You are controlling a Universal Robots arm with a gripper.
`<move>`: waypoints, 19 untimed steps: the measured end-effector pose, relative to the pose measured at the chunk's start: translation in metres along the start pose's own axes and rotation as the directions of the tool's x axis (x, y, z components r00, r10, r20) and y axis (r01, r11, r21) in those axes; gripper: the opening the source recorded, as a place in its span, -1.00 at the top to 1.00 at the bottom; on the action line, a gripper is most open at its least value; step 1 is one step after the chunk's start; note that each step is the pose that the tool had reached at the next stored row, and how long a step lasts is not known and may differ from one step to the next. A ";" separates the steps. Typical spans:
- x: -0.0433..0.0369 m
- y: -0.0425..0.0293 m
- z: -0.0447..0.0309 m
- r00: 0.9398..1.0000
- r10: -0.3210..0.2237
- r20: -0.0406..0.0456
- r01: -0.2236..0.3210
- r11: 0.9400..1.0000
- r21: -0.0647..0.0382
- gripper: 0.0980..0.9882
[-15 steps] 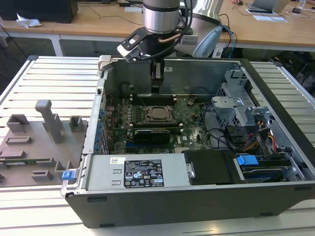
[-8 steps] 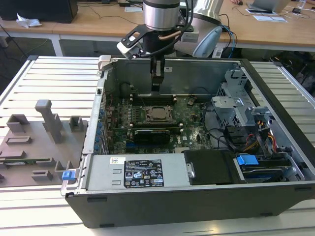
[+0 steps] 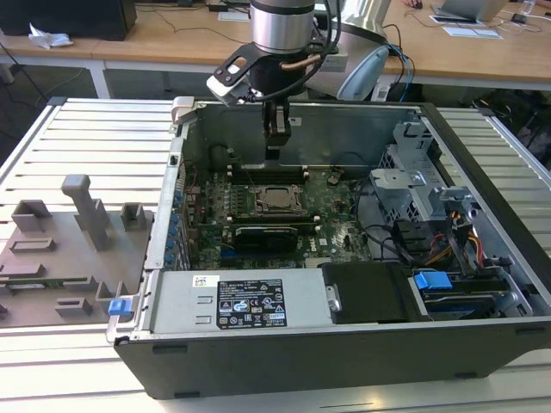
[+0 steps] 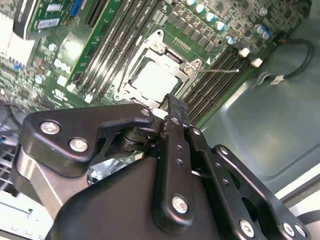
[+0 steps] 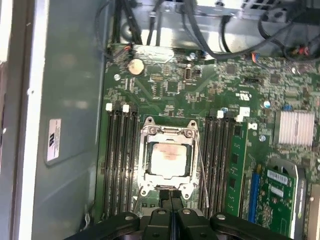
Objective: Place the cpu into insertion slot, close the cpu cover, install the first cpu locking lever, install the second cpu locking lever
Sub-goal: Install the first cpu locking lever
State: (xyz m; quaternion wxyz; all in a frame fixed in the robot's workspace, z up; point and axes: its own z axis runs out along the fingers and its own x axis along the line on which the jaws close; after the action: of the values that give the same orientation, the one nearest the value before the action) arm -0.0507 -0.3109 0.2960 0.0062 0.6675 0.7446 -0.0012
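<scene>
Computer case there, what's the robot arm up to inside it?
The arm's gripper hangs over the board, jaws shut and empty, close by the cpu. The cpu is seated with the cover down around it. A thin lever lies along one side; I can't tell if it's latched.

The cpu (image 5: 168,159) lies in the insertion slot (image 5: 186,189), framed by the cpu cover (image 5: 146,159), between memory slots (image 5: 121,160).

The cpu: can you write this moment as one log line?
cpu: seated in insertion slot | cpu cover: down over it | gripper: shut, near slot edge
</scene>
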 end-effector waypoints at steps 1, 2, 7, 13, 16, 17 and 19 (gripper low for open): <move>0.0000 0.0000 0.0000 0.998 -0.056 0.000 0.056 0.998 -0.001 0.98; 0.0000 0.0000 0.0000 0.996 -0.089 -0.001 0.089 0.996 -0.001 0.98; 0.0000 0.0000 0.0000 0.966 -0.257 -0.001 0.257 0.966 -0.003 0.98; 0.0000 0.0000 0.0000 0.936 -0.351 -0.002 0.351 0.936 -0.004 0.98; 0.0000 0.0000 0.0000 0.913 -0.409 -0.002 0.409 0.913 -0.005 0.98; 0.0000 0.0000 0.0000 0.902 -0.431 -0.002 0.431 0.902 -0.005 0.98; 0.0000 0.0000 0.0000 0.885 -0.466 -0.002 0.466 0.885 -0.006 0.98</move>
State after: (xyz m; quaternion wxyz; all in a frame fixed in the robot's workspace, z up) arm -0.0507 -0.3109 0.2960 0.0063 0.4693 0.8830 0.0003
